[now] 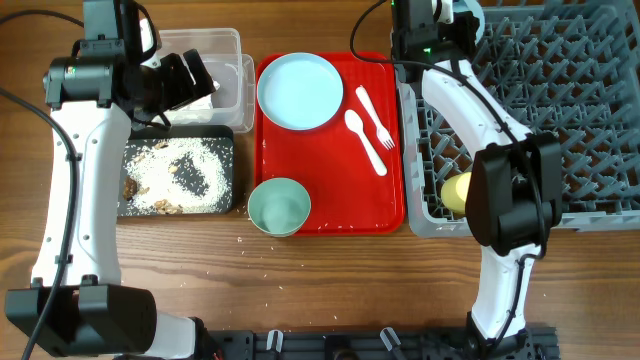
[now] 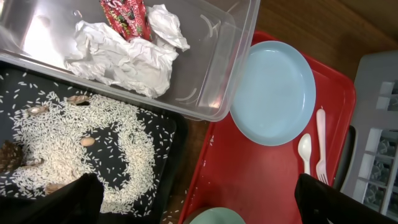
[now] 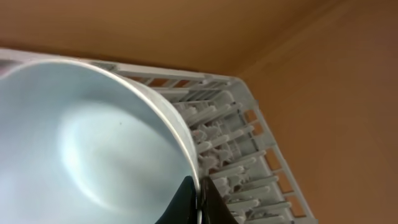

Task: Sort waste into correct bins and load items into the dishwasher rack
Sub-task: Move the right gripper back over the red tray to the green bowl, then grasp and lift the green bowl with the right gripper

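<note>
Jaws on the left gripper (image 2: 196, 186) were spread wide with nothing in them. It hung above the tub (image 2: 211, 93). White napkins (image 2: 124, 59) and a red wrapper (image 2: 124, 15) lay in the tub. The black tray (image 2: 168, 155) sat at the tub's 6 o'clock, touching it. Rice (image 2: 118, 155) and some brown bits were spread over the black tray. A few grains lay on the surface (image 1: 330, 280) near it.

Jaws on the right gripper (image 3: 199, 202) were pinching the rim of a bowl (image 3: 81, 143). The bowl was tipped on its side, right by a corner of the rack (image 3: 236, 143). I cannot tell if the bowl touched the rack.

The red tray (image 1: 390, 190) lay between the black tray and the rack. The plate (image 1: 300, 90) sat at the red tray's 11 o'clock corner. The spoon (image 1: 365, 140) and fork (image 1: 375, 115) lay side by side at the plate's 4 o'clock, near it but not touching. A second bowl (image 1: 279, 206) stood upright and empty on the red tray's 7 o'clock corner.

The yellow cup (image 1: 456, 190) was in the rack's 8 o'clock corner, partly hidden by the right arm.
</note>
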Tool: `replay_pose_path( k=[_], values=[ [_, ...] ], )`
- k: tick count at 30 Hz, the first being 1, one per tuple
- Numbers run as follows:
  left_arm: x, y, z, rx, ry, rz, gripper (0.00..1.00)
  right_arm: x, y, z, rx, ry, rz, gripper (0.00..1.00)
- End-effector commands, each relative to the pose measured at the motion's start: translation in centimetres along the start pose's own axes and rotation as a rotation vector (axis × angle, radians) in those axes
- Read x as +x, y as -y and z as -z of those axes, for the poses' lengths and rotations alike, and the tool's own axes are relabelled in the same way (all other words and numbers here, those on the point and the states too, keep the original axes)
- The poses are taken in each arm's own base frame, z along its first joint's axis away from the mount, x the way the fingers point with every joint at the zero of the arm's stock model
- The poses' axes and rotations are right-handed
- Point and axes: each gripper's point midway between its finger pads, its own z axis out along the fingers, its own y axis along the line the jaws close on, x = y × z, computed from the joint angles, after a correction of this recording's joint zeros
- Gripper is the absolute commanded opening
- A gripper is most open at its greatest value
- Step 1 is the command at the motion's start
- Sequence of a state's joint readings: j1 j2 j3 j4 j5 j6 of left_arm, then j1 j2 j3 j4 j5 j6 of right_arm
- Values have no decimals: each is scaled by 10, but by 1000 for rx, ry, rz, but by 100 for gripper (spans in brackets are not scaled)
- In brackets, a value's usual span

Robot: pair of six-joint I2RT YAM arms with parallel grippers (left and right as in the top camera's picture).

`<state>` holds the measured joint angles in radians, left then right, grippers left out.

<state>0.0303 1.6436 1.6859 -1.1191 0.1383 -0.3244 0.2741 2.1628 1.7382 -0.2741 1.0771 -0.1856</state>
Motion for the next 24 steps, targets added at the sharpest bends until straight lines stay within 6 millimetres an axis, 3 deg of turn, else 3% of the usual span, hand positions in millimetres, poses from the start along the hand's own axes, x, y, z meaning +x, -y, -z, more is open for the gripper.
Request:
replay_pose_path(
  k=[1,4,10,15,17,18,21,24],
  values=[
    [-5,-1,5,-3,21,7,100,-6,11,0,121,12,67,4],
    [-5,-1,5,-3,21,7,100,-16,2,0,80,50,59,4],
    [-5,-1,5,-3,21,7,100,16,-29,-18,133,-12,209,4],
    [-5,-1,5,-3,21,7,100,5,-39,6,136,21,321,5],
    [-5,-1,5,-3,21,7,100,0,-45,29,157,40,349,39],
    [-5,-1,5,-3,21,7,100,-5,-49,39,146,59,357,49],
    [-5,-1,5,-3,21,7,100,-21,-48,63,116,109,330,52],
    [-5,-1,5,-3,21,7,100,-44,-31,83,58,167,256,59]
  ],
)
